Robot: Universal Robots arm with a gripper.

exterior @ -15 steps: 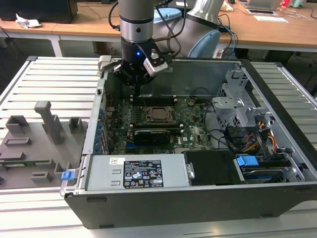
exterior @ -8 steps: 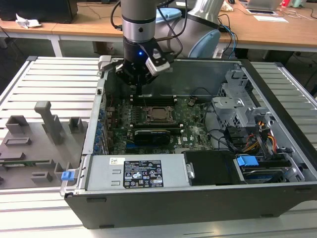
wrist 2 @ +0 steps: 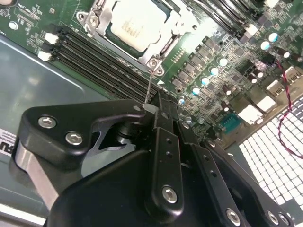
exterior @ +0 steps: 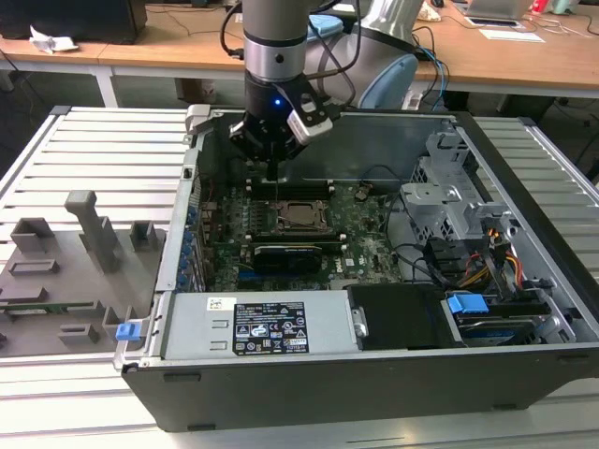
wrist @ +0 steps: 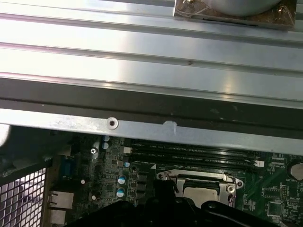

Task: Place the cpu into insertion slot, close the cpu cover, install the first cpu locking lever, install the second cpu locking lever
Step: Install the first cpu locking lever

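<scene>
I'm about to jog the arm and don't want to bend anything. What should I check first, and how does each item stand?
1. cpu seated flat: ok.
2. cpu cover closed over it: ok.
3. locking lever latched down: not ok, it stands up from the cover's corner.
4. tool shut on the lever's top end: not ok, it is shut beside the lever.
5. tool clear of memory slots: ok, it hangs above them.

Slatted alu table [exterior: 94, 140] carries open PC case [exterior: 374, 383] w/ grey fixture tray [exterior: 56, 281] beside it
</scene>
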